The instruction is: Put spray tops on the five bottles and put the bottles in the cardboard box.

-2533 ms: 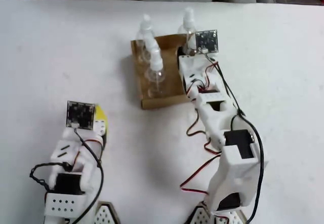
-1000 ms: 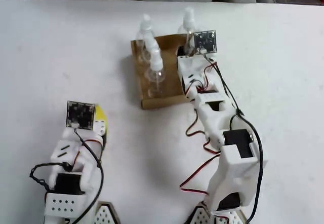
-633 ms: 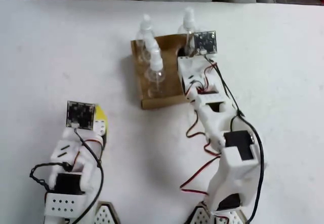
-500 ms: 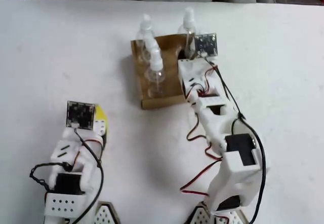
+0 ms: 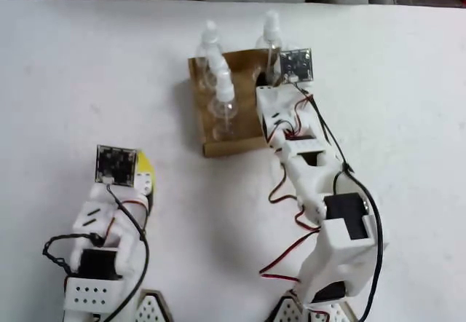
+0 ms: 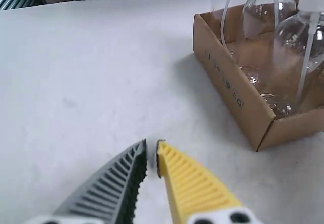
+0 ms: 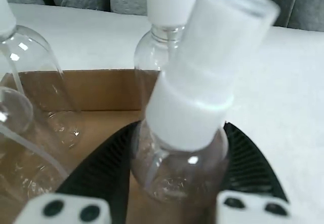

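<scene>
Bottle (image 7: pixel 177 173), tilted, clamped in R gripper (image 7: pixel 179 133), edged nearer over cardboard box (image 5: pixel 229 146); drop-in prob next. L gripper (image 6: pixel 152 150) jaws together.

The white left arm (image 5: pixel 102 242) sits folded back on itself, its grey-and-yellow claw (image 6: pixel 152 150) with fingertips almost touching. The white right arm (image 5: pixel 313 169) stretches forward, its black claw (image 7: pixel 180 128) clamped around a tilted clear plastic bottle with a white spray top (image 7: pixel 195 87)

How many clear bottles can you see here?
5 bottles. Three stand in a row in the cardboard box, one at its far wall, and a tilted bottle sits between the right arm's fingers. More could hide under the arm.
</scene>
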`<state>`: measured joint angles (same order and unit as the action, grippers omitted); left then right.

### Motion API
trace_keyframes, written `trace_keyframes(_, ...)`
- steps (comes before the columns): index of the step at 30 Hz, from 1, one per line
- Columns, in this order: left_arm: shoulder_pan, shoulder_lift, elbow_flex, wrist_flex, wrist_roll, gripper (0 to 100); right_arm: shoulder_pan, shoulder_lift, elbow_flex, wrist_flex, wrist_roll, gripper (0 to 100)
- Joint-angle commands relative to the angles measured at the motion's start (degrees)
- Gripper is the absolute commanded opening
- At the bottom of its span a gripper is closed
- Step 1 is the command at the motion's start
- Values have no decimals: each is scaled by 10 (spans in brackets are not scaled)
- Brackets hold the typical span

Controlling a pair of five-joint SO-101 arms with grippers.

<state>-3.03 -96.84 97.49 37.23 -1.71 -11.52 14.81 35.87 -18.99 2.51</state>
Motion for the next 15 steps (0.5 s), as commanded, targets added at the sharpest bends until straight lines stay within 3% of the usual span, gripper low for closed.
trace_keyframes(1, -6, -3, -2, -12, -5, 61, -1, -21, 3, -2, 8, 221)
trace_keyframes(5, -7, -3, -2, -14, -5, 61, -2, -26, 17, -1, 8, 304)
trace_keyframes(15, -8, -3, -2, -20, -5, 61, -2, -27, 18, -1, 8, 310)
